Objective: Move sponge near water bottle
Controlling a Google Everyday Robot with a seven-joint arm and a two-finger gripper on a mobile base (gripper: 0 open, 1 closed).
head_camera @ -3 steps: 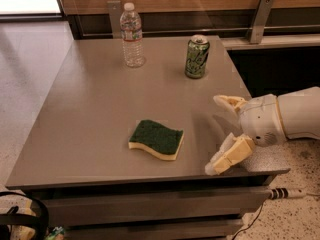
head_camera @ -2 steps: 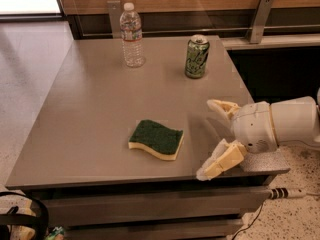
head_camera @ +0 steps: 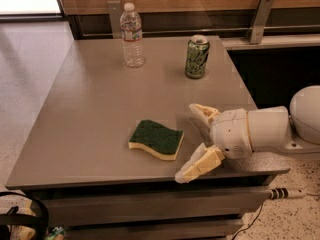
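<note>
The sponge (head_camera: pixel 156 138), dark green on top over pale yellow foam, lies flat near the table's front edge. The water bottle (head_camera: pixel 132 35), clear with a white cap and red-and-white label, stands upright at the back of the table. My gripper (head_camera: pixel 191 141) is just right of the sponge, low over the table, open, with one finger (head_camera: pixel 202 112) behind and one finger (head_camera: pixel 199 165) at the front edge. It holds nothing and does not touch the sponge.
A green soda can (head_camera: pixel 197 57) stands at the back right, right of the bottle. The grey table (head_camera: pixel 95 104) ends close in front of the sponge and beside my arm (head_camera: pixel 260 130). A wooden wall with metal brackets runs behind.
My gripper has moved left toward the sponge, staying open. The sponge, bottle and can have not moved.
</note>
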